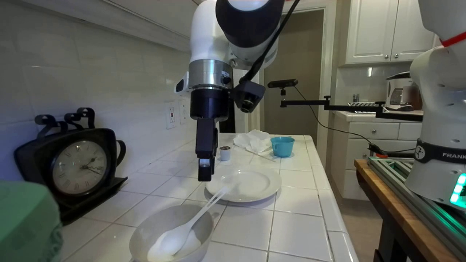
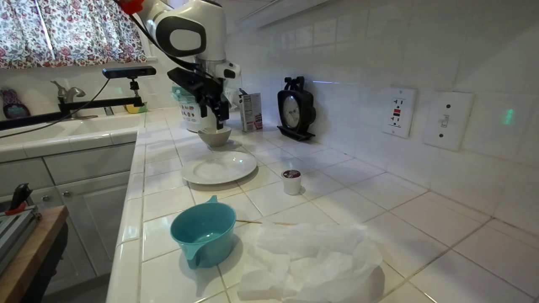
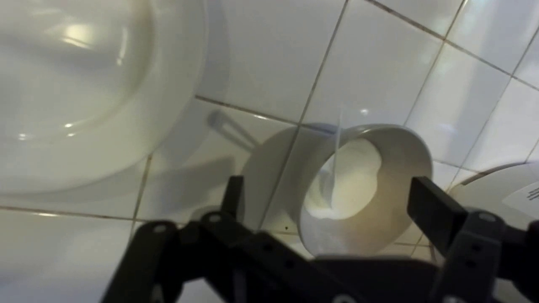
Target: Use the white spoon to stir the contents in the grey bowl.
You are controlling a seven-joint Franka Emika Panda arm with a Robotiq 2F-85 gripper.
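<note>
The grey bowl (image 1: 154,222) stands on the tiled counter; it also shows in an exterior view (image 2: 215,139) and in the wrist view (image 3: 402,206). White contents (image 3: 358,179) lie in its bottom. The white spoon (image 1: 202,211) leans in the bowl, its head in the contents and its handle sticking up over the rim toward the plate. In the wrist view the spoon (image 3: 338,139) is seen nearly edge-on. My gripper (image 1: 205,175) is open and empty above the bowl, pointing down. In the wrist view its fingers (image 3: 327,185) stand wide apart, with the bowl between and below them.
A flat white plate (image 1: 251,182) lies beside the bowl. A blue cup (image 2: 206,235), a small white pod (image 2: 291,183) and crumpled paper (image 2: 311,261) lie beyond it. A black clock (image 1: 82,167) stands by the wall. A green-lidded container (image 1: 29,218) and a box (image 2: 251,111) stand near the bowl.
</note>
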